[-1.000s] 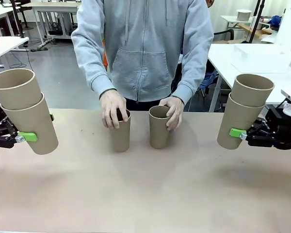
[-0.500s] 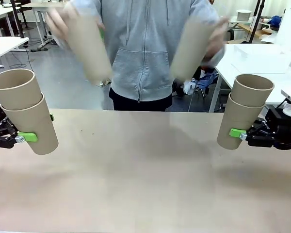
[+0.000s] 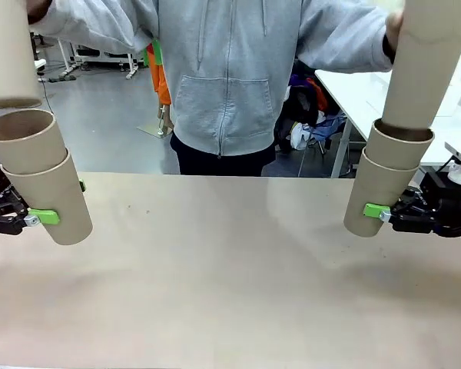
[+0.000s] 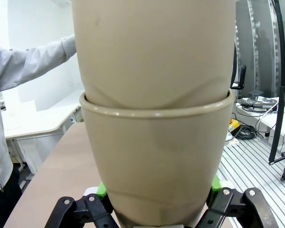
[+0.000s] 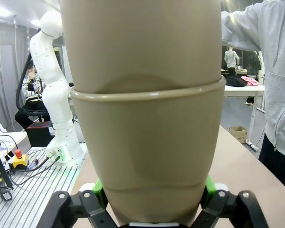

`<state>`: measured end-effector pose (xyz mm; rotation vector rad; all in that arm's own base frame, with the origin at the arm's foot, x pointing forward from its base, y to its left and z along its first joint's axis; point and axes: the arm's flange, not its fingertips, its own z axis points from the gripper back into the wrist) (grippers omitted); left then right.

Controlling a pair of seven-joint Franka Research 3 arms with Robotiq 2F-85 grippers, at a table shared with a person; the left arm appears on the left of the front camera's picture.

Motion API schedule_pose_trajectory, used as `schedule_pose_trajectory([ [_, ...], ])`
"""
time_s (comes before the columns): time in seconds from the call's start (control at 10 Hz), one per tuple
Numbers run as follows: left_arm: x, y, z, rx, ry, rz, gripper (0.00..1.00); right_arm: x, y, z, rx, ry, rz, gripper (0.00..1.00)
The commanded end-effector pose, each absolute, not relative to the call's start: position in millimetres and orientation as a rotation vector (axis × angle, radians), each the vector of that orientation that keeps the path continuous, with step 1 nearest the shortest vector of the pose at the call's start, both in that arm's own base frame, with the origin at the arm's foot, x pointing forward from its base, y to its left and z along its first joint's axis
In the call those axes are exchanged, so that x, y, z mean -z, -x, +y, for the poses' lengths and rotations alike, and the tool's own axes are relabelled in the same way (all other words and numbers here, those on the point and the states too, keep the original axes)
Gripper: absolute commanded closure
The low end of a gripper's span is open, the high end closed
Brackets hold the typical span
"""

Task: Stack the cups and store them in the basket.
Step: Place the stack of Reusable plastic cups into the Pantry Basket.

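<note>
Cups show in four places in the front view. The left stack point(image 3: 38, 181), two cups nested, sits between the jaws of the left gripper point(image 3: 61, 204), which is clenched on the lower cup near its base, one green pad on the near side and a sliver of green on the far side. The stack tilts, rims up, over the table point(image 3: 230, 292). Straight above these jaws, a person's hand holds a loose cup point(image 3: 8, 54), base down, just clear of the stack's top rim. The right stack point(image 3: 386, 181), also two cups, is grasped low on its bottom cup by the right gripper point(image 3: 373, 209). Above those jaws, the person's other hand point(image 3: 394, 29) holds another cup point(image 3: 429, 61) with its base at the top rim. Whether it has entered, I cannot tell.

In the left wrist view, the left stack point(image 4: 156, 118) rises from between the left gripper point(image 4: 156, 211) jaws, which are pressed against both sides of the lower cup, the upper cup seated inside its rim.

In the right wrist view, the right stack point(image 5: 147, 118) stands the same way, the right gripper point(image 5: 151, 204) jaws clamped on the lower cup's base.
</note>
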<state>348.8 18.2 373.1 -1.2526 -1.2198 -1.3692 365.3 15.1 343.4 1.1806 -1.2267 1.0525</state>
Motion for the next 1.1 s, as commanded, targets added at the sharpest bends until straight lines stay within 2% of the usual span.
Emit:
schedule_pose_trajectory([
  [0.0, -375.8, -347.9, 19.8, 1.369, 1.249, -1.230, 0.15, -347.3, -365.5, 14.6, -1.056, -1.175, -1.238, 0.17],
  [1.0, -375.8, -347.9, 19.8, 1.369, 1.249, -1.230, 0.15, -347.3, -365.5, 14.6, -1.056, -1.175, -1.238, 0.17],
])
